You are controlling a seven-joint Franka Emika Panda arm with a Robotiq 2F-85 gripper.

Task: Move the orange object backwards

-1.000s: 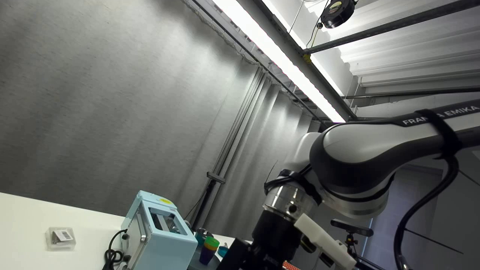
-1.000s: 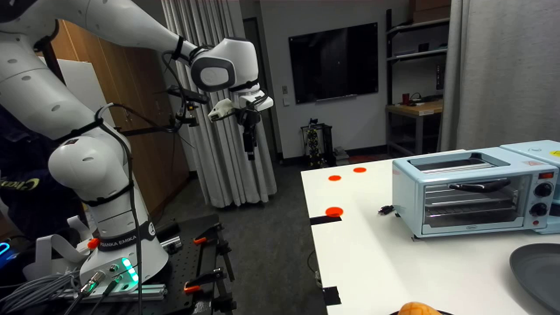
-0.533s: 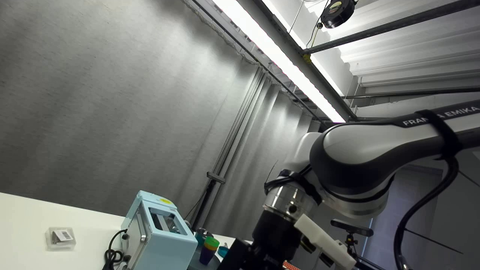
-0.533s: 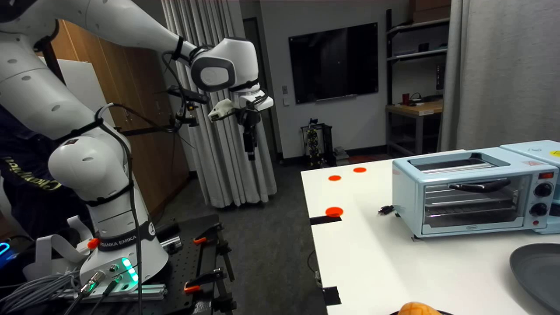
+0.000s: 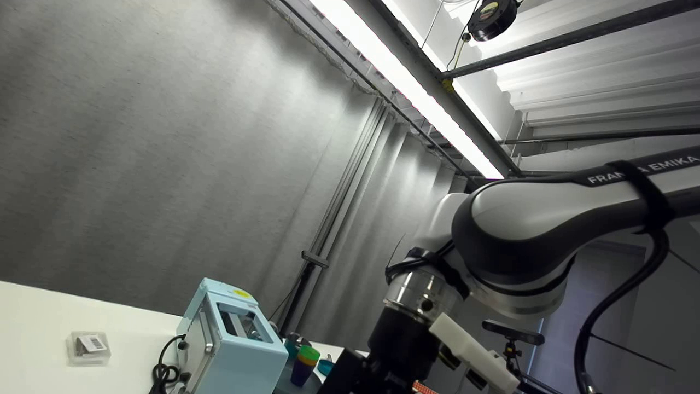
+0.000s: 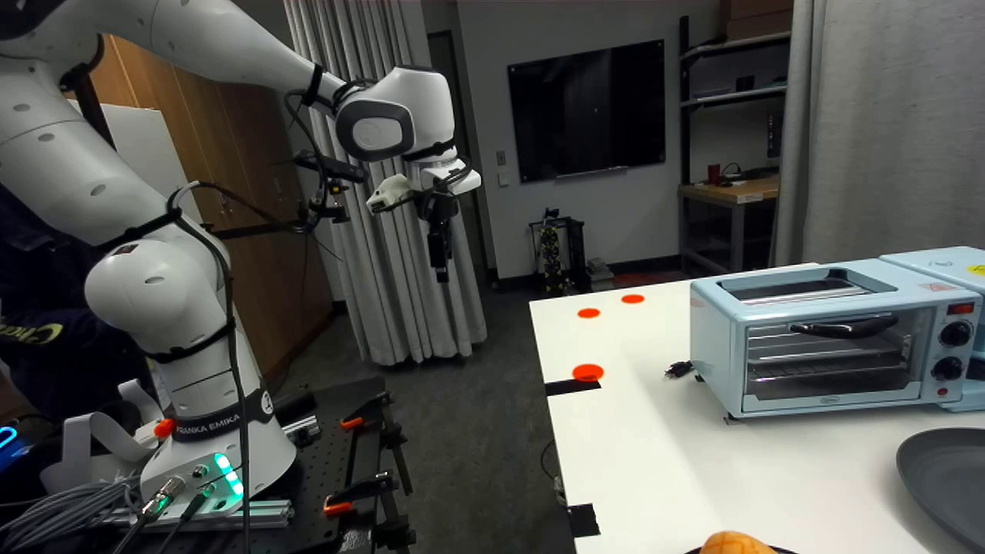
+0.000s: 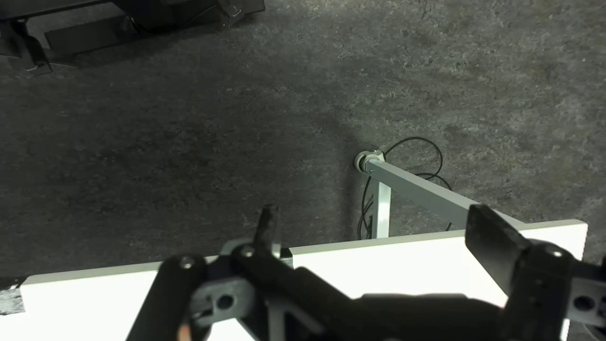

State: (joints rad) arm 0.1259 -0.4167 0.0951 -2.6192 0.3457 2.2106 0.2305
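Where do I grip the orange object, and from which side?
I'd grip the orange object by its rounded flanks, coming from above with the open hand: in an exterior view its top is domed, and a dark rim peeks out on both sides, likely hindering a low approach. Its base is out of frame, so I can't judge depth.

Gray curtains in both exterior views; 1 lit ceiling lamp; dark floor; 1 black panel on a gray wall; wooden cabinet.

smooth toaster oven, matt plate
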